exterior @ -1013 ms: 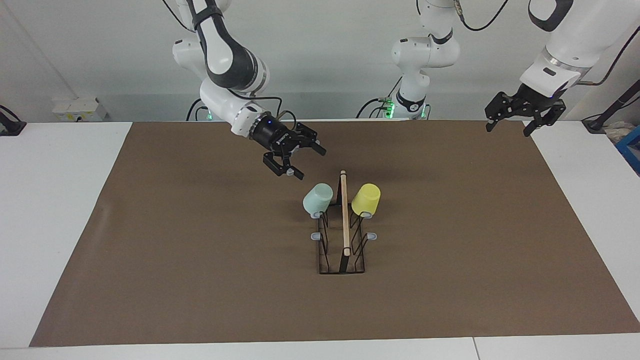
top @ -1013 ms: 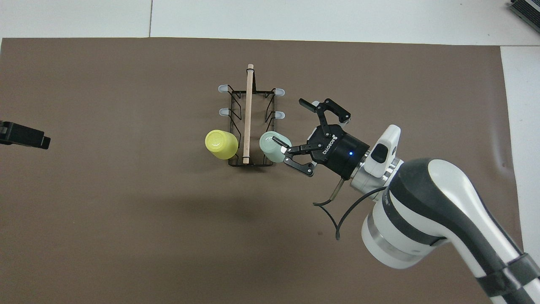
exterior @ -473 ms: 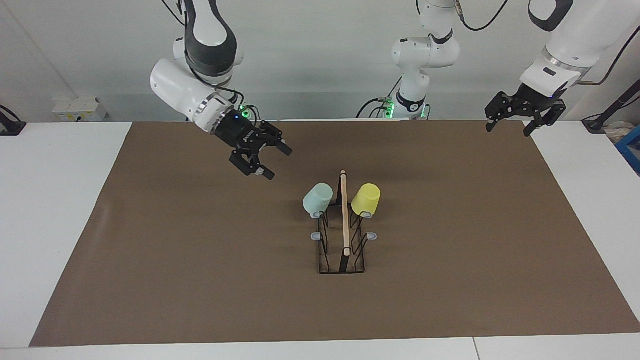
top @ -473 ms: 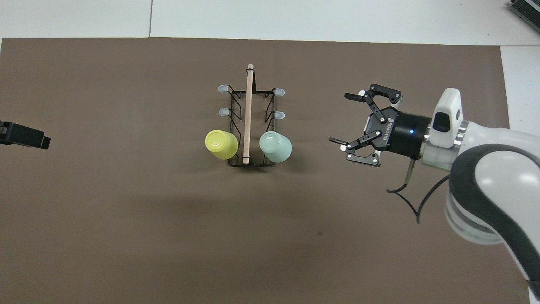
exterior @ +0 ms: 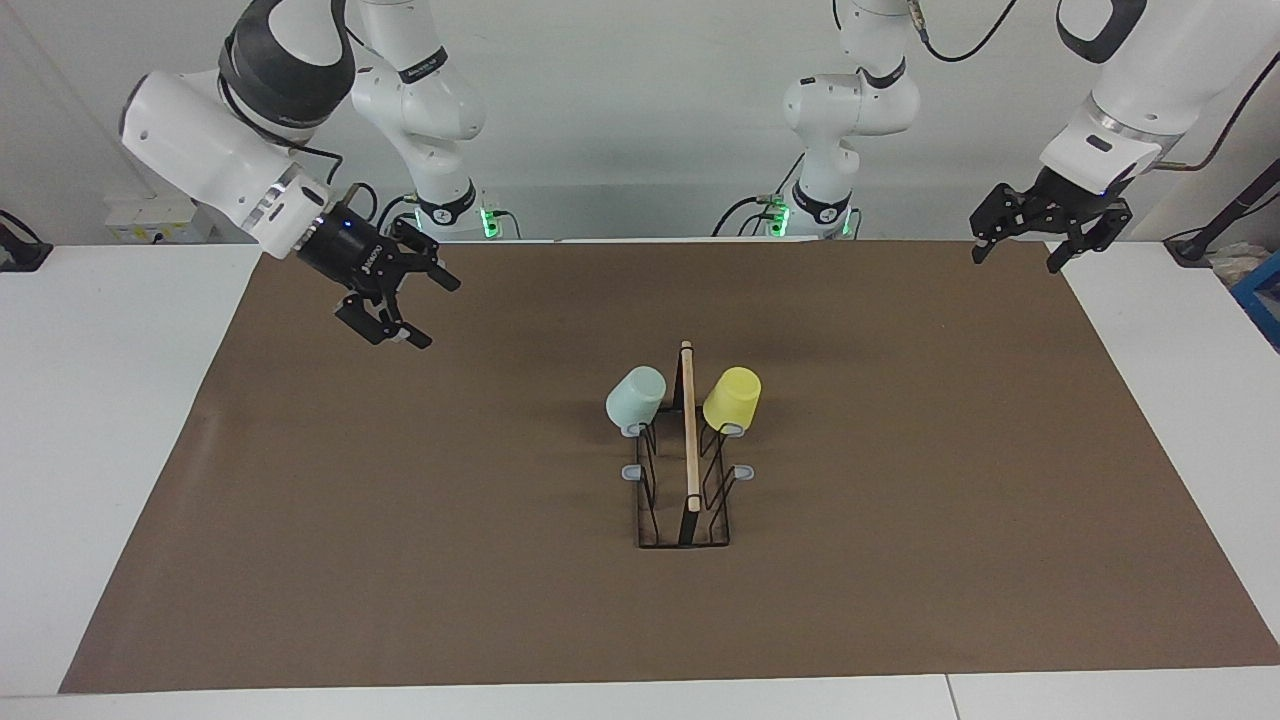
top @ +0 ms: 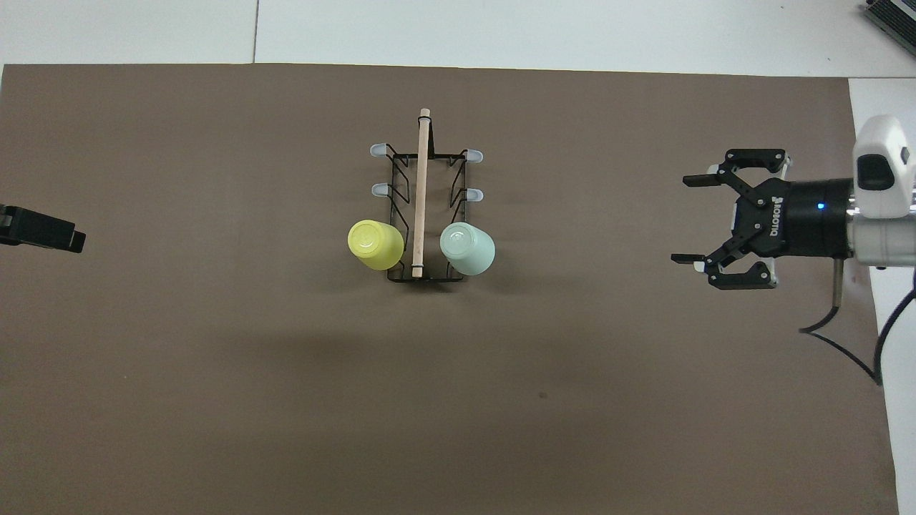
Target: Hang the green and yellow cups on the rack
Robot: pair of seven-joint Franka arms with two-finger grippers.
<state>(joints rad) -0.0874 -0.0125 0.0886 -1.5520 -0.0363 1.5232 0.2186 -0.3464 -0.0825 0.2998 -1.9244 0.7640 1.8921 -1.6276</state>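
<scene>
The black wire rack (exterior: 688, 440) (top: 421, 187) with its wooden rod stands mid-mat. The mint green cup (exterior: 635, 397) (top: 467, 248) hangs upside down on the prong nearest the robots on the right arm's side. On the matching prong on the left arm's side hangs the yellow cup (exterior: 732, 398) (top: 376, 244), also upside down. My right gripper (exterior: 435, 313) (top: 683, 219) is open and empty, raised over bare mat toward the right arm's end, well away from the rack. My left gripper (exterior: 1015, 262) (top: 43, 234) waits open and empty over the mat's corner at the left arm's end.
A brown mat (exterior: 400, 520) covers most of the white table (exterior: 110, 420). Several grey-tipped prongs of the rack (top: 378, 189) carry nothing. A white box (exterior: 158, 216) sits by the wall at the right arm's end, a blue object (exterior: 1262, 300) at the left arm's.
My right gripper has drawn back from beside the green cup toward the right arm's end of the table, staying open. Cups, rack and left arm have not moved.
</scene>
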